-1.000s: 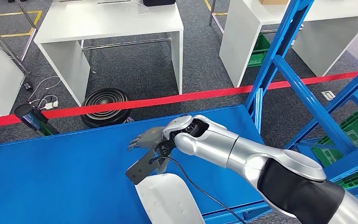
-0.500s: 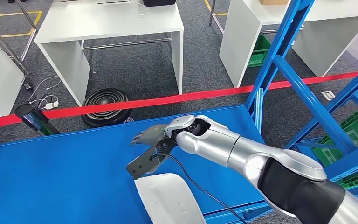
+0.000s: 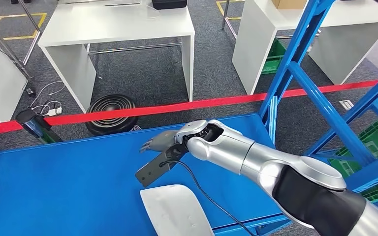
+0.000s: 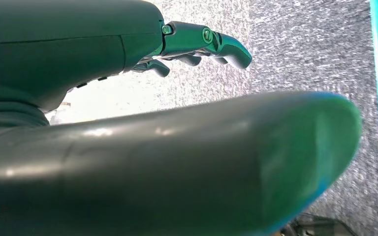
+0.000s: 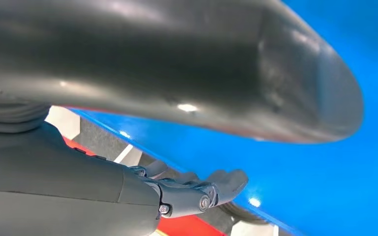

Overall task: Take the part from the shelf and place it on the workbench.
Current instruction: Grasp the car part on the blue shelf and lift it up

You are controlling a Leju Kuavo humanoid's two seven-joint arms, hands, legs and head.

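I see my right hand [image 3: 160, 142] mid-frame above the blue workbench [image 3: 54, 187], fingers spread, holding nothing, white part [image 3: 174, 212] above the bench at lower centre, my left hand [image 4: 197, 44] loosely extended over grey carpet, empty.

The head view looks down from high up onto the blue workbench [image 3: 54, 191] and the grey floor [image 3: 147, 73]. Each wrist view sits very close behind its own hand. The right wrist view shares the workbench; the left shares the floor.
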